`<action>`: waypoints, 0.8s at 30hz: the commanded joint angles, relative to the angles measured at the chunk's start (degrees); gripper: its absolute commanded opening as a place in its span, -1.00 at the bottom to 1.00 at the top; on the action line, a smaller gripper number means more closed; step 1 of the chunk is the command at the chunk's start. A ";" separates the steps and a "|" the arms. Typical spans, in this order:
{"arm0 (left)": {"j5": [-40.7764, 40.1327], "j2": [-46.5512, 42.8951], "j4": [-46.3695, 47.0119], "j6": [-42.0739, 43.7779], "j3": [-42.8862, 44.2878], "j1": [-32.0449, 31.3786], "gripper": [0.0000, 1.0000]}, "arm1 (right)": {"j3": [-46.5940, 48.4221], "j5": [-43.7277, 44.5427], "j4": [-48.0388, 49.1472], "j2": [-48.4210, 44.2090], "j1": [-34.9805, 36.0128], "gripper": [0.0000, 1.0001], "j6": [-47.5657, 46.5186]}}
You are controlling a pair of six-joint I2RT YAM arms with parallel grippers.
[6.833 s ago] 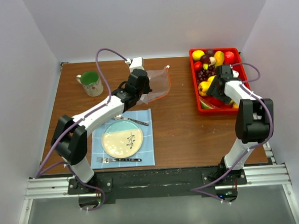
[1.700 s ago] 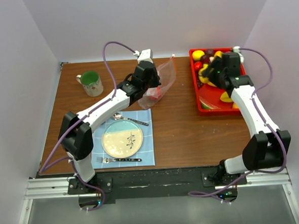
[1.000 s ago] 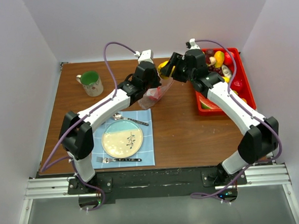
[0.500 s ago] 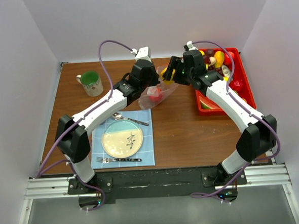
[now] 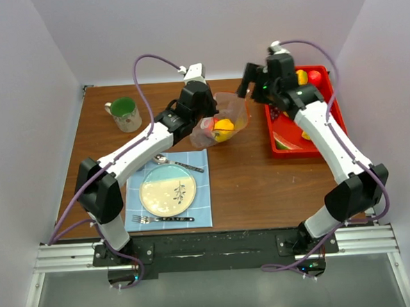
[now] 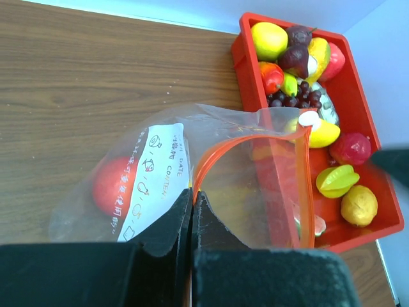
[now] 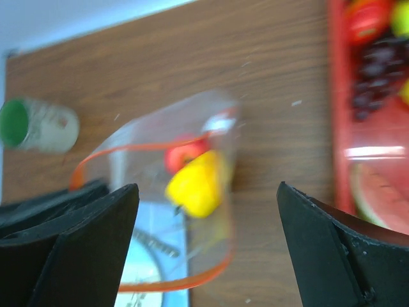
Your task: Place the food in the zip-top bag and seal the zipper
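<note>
A: The zip-top bag (image 5: 231,110) — how does it sit?
B: Clear and crinkly, held up over the table by the left gripper, mouth gaping upward; its orange-red zipper (image 6: 255,137) is unsealed.
A: And the food (image 6: 268,39)?
B: A yellow piece (image 5: 223,126) and a red one (image 6: 112,185) lie inside — the rest is heaped in the red tray (image 5: 288,151).

And here's the brown wood-grain table (image 5: 248,179), boxed in by plain pale-lilac walls (image 5: 204,28) on three sides (soft, even light), silver metal rail (image 5: 211,249) along its near edge, grey floor (image 5: 214,299) below.
</note>
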 commanded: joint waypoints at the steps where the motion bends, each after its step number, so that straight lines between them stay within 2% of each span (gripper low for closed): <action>1: -2.19 -1.44 2.13 0.34 3.27 1.60 -1.00 | 1.04 1.78 -1.82 0.17 -11.85 0.85 -1.85; 7: -1.48 -0.03 2.21 1.83 6.00 2.04 -1.00 | 0.25 0.55 2.58 10.52 -19.69 0.81 2.62; 9: -1.48 0.32 2.30 2.63 6.70 2.13 -1.00 | 0.33 2.56 3.37 12.82 -20.14 0.81 6.05; 13: -1.75 0.24 3.00 3.42 6.18 2.56 -1.00 | -0.37 3.19 5.22 16.95 -25.49 0.82 14.30; 24: 0.80 -1.43 5.91 3.33 3.01 4.59 -1.00 | 1.91 10.31 1.71 24.59 -28.31 0.87 38.21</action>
